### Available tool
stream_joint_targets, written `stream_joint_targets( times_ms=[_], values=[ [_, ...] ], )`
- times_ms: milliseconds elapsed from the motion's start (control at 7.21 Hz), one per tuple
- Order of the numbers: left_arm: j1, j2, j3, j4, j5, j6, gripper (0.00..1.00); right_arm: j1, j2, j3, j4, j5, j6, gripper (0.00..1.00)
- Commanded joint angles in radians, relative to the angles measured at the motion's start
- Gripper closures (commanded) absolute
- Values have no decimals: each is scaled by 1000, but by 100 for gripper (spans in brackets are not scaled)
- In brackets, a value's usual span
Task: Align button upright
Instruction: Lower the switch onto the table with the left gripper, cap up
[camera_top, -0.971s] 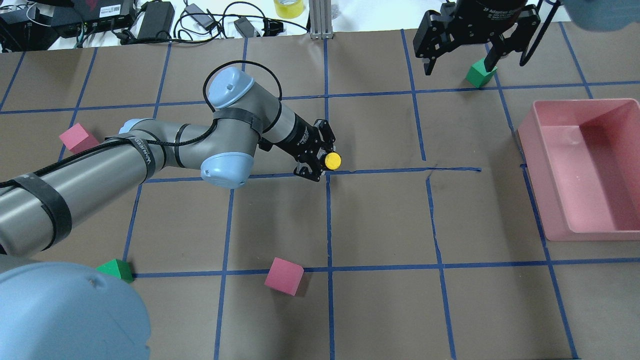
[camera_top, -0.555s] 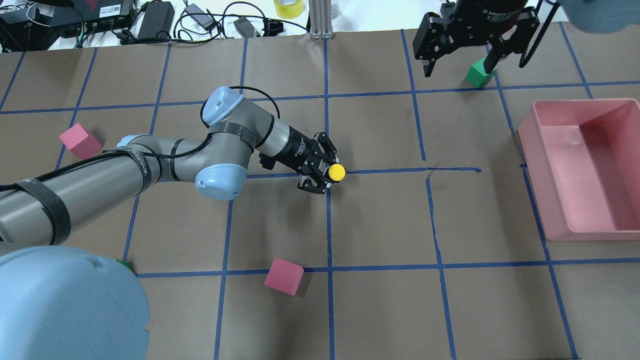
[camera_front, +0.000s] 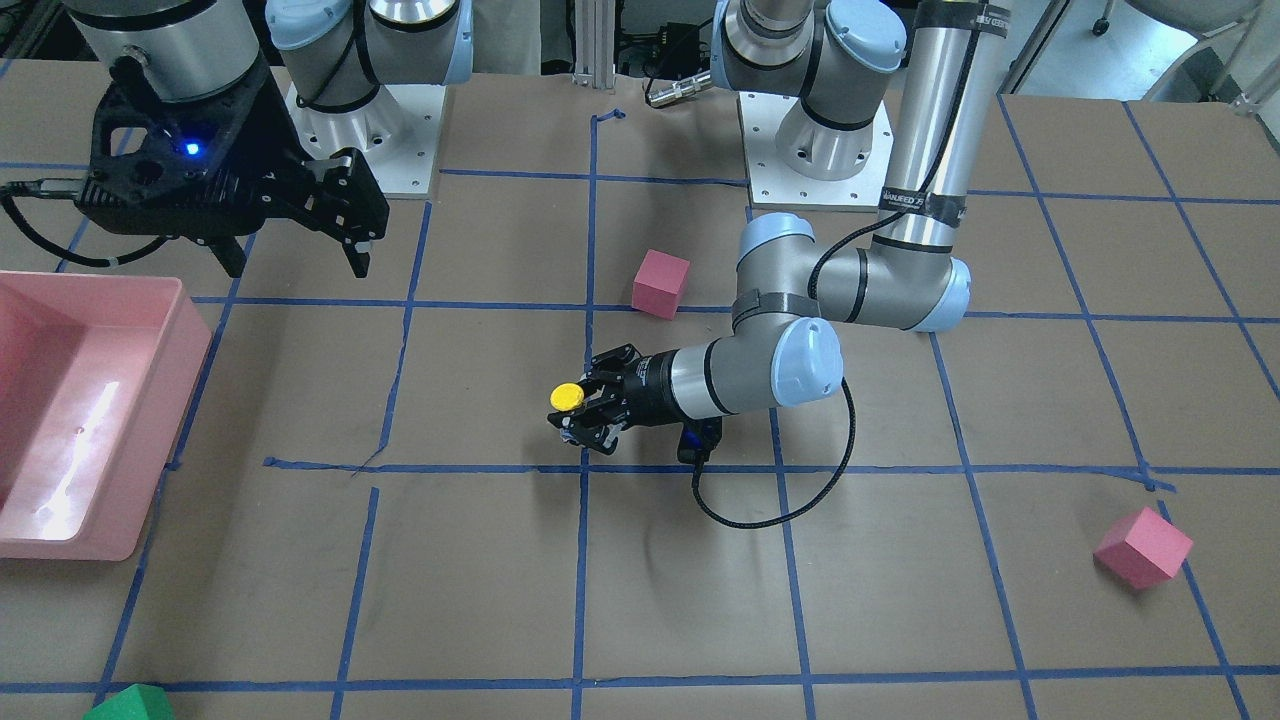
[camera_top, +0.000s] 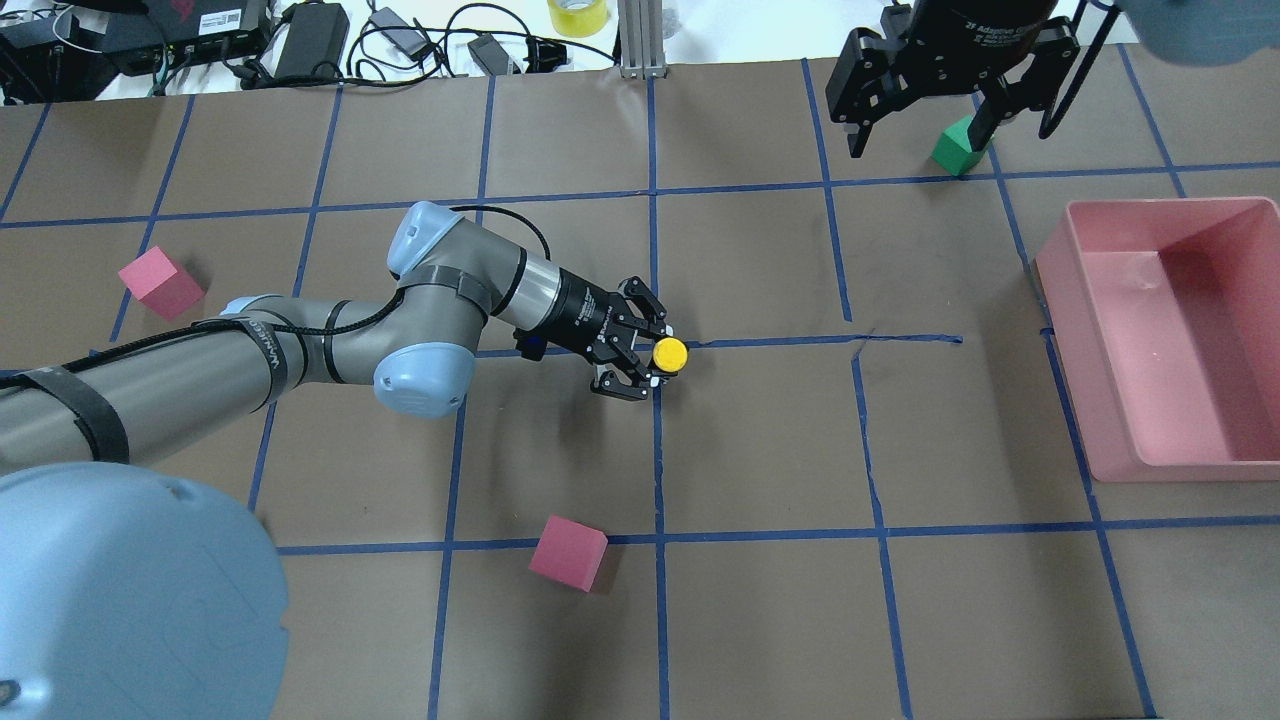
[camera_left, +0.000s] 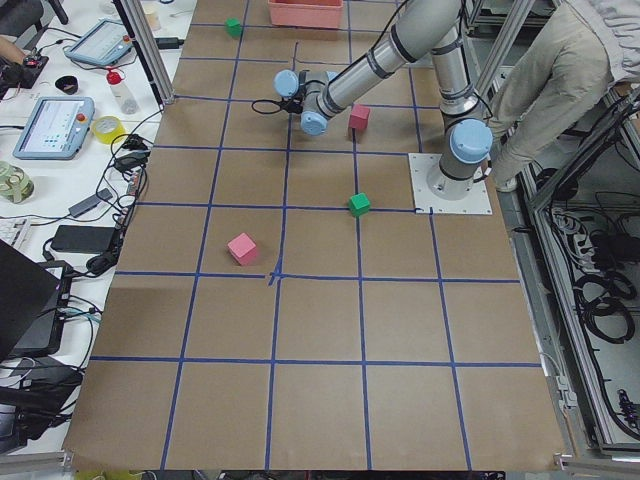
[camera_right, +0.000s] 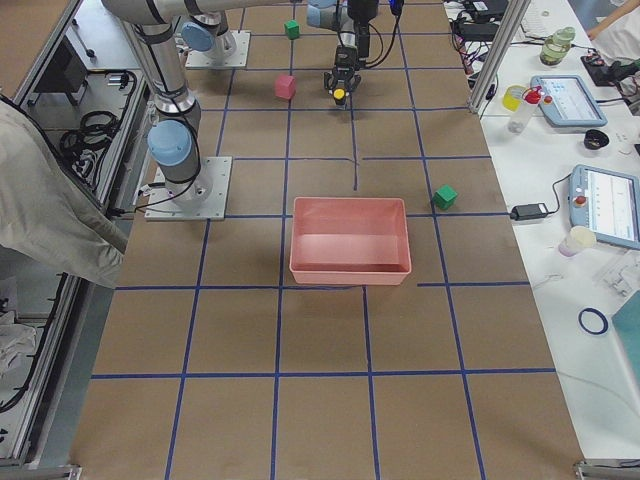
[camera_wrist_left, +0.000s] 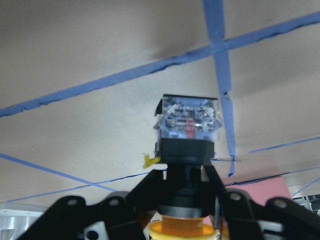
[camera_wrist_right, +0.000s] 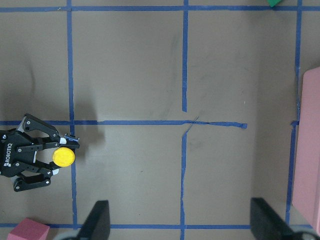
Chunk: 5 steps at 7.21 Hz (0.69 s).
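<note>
The button, with a yellow cap (camera_top: 670, 353) and a black body with a clear grey base (camera_wrist_left: 187, 122), is held in my left gripper (camera_top: 655, 362) at the table's middle, near a blue tape crossing. The gripper is tilted and low, shut on the button's black neck, with the cap facing up. It also shows in the front view (camera_front: 567, 396) and the right wrist view (camera_wrist_right: 64, 156). I cannot tell whether its base touches the table. My right gripper (camera_top: 920, 135) hangs open and empty at the far right.
A pink bin (camera_top: 1060, 300) stands at the right edge. A pink cube (camera_top: 568, 552) lies near the front middle, and another pink cube (camera_top: 160, 282) at the left. A green cube (camera_top: 955, 148) sits under my right gripper. A second green cube (camera_left: 359, 204) lies near my left arm's base.
My left arm has flattened and lowered, carrying the button a little nearer and to the right, down toward the table. The right arm has not moved.
</note>
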Motion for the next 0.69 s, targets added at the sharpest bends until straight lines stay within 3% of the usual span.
stream_joint_targets(
  times_ms=[0,139,277,416,555],
  values=[
    [18,-3,-4,-3,1,-7,99,0,1,0,4,0,0,0],
    [25,-9,-4,-3,1,-9,80,0,0,0,4,0,0,0],
    [25,-20,-6,-3,1,-7,52,0,1,0,4,0,0,0],
    [25,-25,-4,-3,1,-9,7,0,1,0,4,0,0,0],
    [25,-26,2,-4,10,-9,0,0,1,0,4,0,0,0]
  ],
)
